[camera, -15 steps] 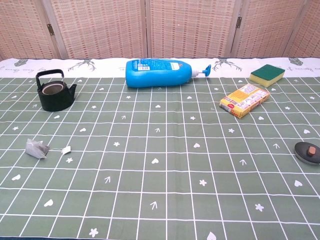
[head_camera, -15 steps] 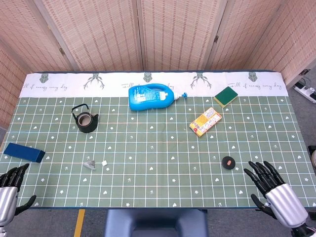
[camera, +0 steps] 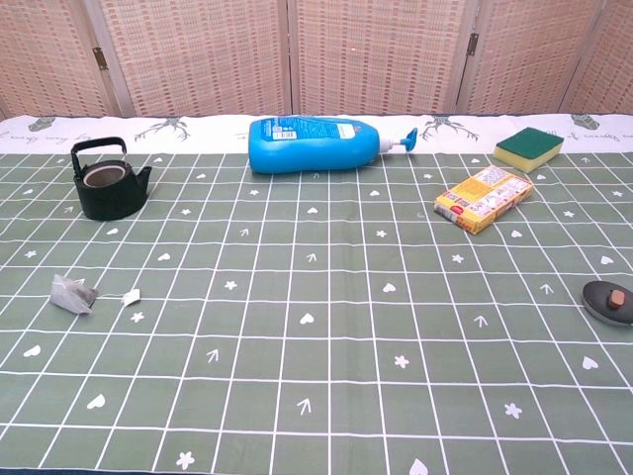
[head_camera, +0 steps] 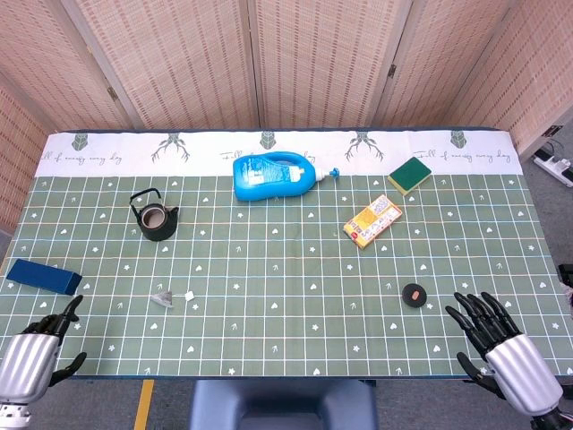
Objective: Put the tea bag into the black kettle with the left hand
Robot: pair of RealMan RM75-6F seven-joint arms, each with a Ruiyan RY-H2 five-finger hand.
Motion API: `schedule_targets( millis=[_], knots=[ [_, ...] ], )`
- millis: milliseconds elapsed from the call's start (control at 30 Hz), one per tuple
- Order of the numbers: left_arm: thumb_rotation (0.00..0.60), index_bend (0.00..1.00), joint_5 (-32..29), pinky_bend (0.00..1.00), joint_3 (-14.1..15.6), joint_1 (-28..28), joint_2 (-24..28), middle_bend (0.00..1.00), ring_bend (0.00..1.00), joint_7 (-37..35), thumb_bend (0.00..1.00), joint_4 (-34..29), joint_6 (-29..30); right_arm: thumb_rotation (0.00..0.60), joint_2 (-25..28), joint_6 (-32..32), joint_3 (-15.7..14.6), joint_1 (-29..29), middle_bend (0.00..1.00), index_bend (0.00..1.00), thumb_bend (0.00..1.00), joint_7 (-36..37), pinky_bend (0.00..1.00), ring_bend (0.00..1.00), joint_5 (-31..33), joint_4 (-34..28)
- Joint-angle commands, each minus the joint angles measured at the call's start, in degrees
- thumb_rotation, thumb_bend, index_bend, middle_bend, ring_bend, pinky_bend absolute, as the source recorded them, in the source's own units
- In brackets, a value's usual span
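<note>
The left hand now sits lower at seven o'clock, fingers half curled, empty. The right hand is at five o'clock, fingers spread, empty. The crumpled tea bag lies below the round kettle.

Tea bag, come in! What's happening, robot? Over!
Left hand half open, right hand open, both empty, at near table edge. Tea bag on cloth, untouched. Black kettle lidless beyond it. Path clear.

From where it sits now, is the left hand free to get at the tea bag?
Probably yes. The left hand is half open at the table's near edge, the tea bag lies in the open, and only bare cloth lies between; the blue box sits off that line.
</note>
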Motion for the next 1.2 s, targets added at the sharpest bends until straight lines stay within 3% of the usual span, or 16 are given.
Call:
schedule_targets(
  millis=[33,167,233,533,667,1200],
  knots=[
    [0.6,0.28,-0.1,1.0,-1.7,-3.0,-3.0,1.0,0.99,0.7,0.27,-0.7,-2.9,0.6,-0.2,0.5,-0.1,0.1,0.0,0.0,0.42,0.1,0.0,0.0,-1.0,0.6],
    [0.6,0.43,-0.7,1.0,-2.1,-6.0,-4.9,1.0,1.0,-1.1,0.27,-2.0,-7.8,0.6,-0.3,1.4,-0.3,0.0,0.0,0.0,0.42,0.5,0.0,0.0,-2.2,1.4],
    [0.6,0.47,-2.2,1.0,-2.9,-7.5,-5.4,1.0,1.0,-0.3,0.27,-3.4,-10.1,0.6,-0.2,2.3,-0.4,-0.1,0.0,0.0,0.42,1.0,0.0,0.0,-2.8,1.9],
    [0.6,0.48,-10.3,1.0,-5.8,-11.4,-15.4,1.0,1.0,17.6,0.36,-6.6,-15.7,0.6,-0.6,8.6,-0.4,-1.4,0.0,0.0,0.42,4.5,0.0,0.0,-5.1,5.5],
    [0.6,0.48,-13.7,1.0,-7.2,-13.3,-18.7,1.0,1.0,20.7,0.38,-5.6,-17.6,0.6,-1.2,12.4,-0.4,-2.6,0.0,0.0,0.42,5.6,0.0,0.0,-6.2,7.8],
    [0.6,0.5,-19.1,1.0,-10.5,-20.0,-26.2,1.0,1.0,15.6,0.43,5.3,-23.0,0.6,-4.1,20.6,-0.5,-5.6,0.0,0.0,0.42,5.1,0.0,0.0,-10.4,13.9]
  ],
)
